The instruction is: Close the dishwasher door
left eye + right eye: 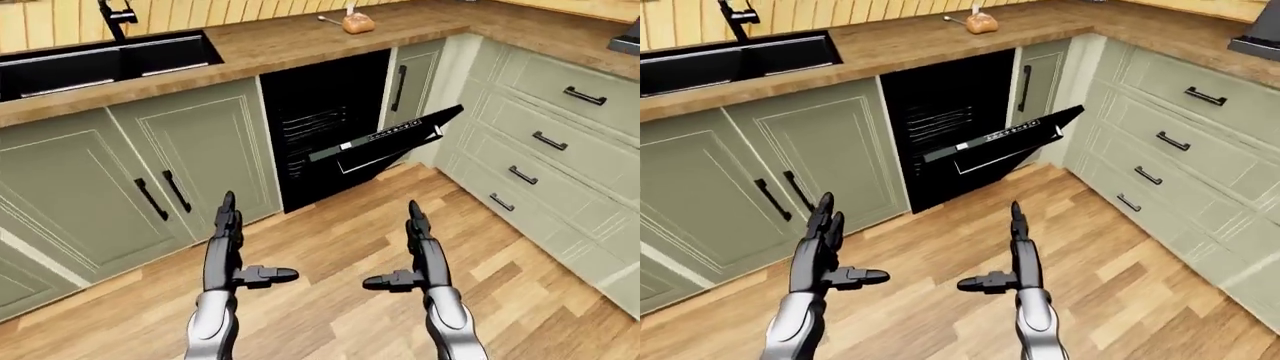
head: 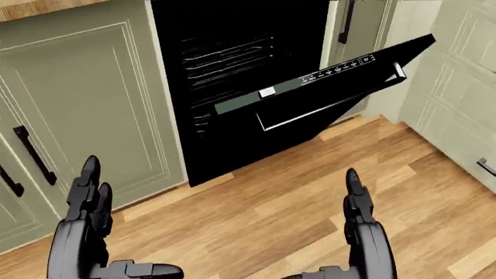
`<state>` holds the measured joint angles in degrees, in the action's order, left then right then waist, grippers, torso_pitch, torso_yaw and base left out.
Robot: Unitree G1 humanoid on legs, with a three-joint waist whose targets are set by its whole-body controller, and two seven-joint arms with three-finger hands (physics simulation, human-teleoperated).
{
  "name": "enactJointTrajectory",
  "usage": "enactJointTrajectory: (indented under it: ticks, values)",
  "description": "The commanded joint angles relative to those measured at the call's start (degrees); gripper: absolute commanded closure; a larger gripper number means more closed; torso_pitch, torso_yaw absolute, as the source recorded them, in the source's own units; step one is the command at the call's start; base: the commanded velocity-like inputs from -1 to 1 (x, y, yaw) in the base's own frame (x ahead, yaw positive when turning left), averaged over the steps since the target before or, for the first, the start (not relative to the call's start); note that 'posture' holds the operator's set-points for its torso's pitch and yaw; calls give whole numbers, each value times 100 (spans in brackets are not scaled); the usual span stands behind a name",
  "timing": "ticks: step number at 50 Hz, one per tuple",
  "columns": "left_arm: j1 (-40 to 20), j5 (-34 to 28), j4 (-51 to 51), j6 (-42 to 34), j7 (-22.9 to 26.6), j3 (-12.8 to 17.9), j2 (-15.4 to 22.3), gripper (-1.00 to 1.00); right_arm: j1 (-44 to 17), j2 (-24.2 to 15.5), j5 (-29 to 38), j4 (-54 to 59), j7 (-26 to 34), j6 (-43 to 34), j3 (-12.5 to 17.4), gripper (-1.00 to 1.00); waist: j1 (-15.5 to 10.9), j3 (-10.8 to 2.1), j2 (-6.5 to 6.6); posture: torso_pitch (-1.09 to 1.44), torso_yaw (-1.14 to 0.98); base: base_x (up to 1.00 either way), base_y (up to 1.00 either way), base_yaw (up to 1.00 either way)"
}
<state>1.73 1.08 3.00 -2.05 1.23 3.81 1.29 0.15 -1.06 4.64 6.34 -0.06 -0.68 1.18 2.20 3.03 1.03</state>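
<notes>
**Dishwasher door hanging partly open in a corner kitchen**

The dishwasher is a black opening set into a run of pale green cabinets, under a wooden counter. Its door is tilted outward and about half lowered, hinged at the bottom, with the grey control strip along its top edge facing up and a thin pale handle line showing on its face. Wire racks show faintly inside the dark cavity.

To the left in the left-eye view a black sink is sunk into the counter, with a dark tap above it. Near the top of that view a small brown loaf-like thing sits on the counter; what it is cannot be told. The counter turns a corner at the right, where a bank of green drawers with black bar handles runs down the view's right side. A narrow cabinet door stands between the dishwasher and the corner. The floor is light wood planking.

Both hands are held low over the floor, well apart from the door and touching nothing. The left hand has its fingers straight and pointing up with the thumb stuck out sideways, holding nothing. The right hand is likewise spread, fingers up and thumb pointing inward.
</notes>
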Motion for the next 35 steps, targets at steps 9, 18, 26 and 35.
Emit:
enactJointTrajectory:
  ticks: [9,18,26,35]
  values:
    - [-25,-9,326,208,-34,34,20,-100,-106,30,-18,-214,67,198,-87,-100,-208,-150,356,0,0,0,0,-83]
    - [-30,8,372,175,-33,62,29,-100,-54,37,-7,-343,74,136,-99,-100,-236,-172,-281,0,0,-1,0,-83]
    - [-52,28,366,166,-31,89,40,-100,-59,44,-6,-353,64,125,-105,-100,-2,-211,-185,0,0,0,0,-83]
    - [-48,40,401,145,-27,99,44,-100,-67,43,0,-354,63,117,-112,-100,-246,-106,349,0,0,-1,0,-83]
